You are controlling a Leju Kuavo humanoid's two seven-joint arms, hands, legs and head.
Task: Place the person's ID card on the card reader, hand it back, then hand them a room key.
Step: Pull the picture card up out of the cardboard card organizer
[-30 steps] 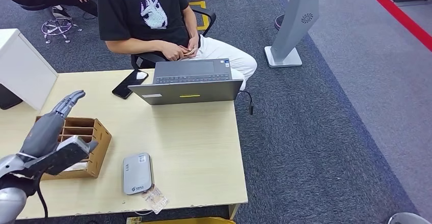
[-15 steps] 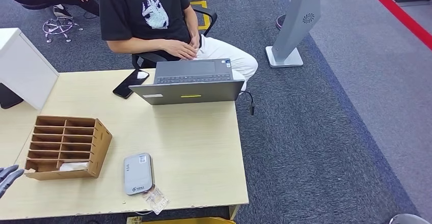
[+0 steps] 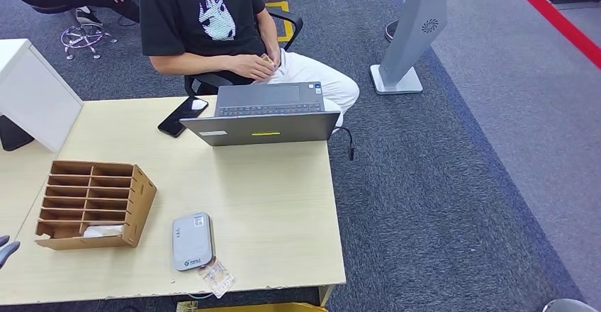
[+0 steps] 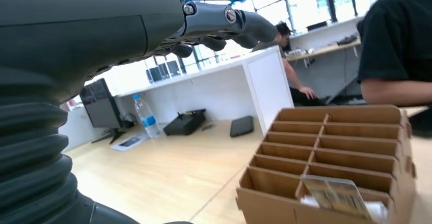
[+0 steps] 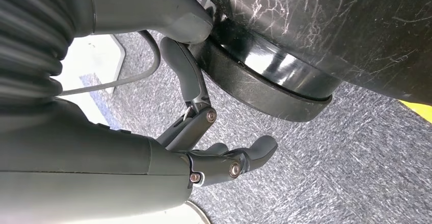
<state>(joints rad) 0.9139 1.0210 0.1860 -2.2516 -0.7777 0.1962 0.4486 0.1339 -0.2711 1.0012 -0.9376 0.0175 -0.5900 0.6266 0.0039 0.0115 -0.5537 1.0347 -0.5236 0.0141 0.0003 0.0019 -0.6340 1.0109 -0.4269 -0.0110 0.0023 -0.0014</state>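
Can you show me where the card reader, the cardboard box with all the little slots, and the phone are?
card reader point(image 3: 192, 241), head view, middle of its grey top.
cardboard box point(image 3: 142, 195), head view, its right side wall.
phone point(image 3: 181, 116), head view, middle of its black screen.

A pale wooden table point(image 3: 269, 205) fills the left half of the head view. At its far edge sit an open grey laptop point(image 3: 264, 113) and a black phone point(image 3: 181, 116). Lower left stands a cardboard sorter box point(image 3: 96, 203); bottom centre lies a grey card reader point(image 3: 191, 241), a small clear bag point(image 3: 217, 279) just beside it.
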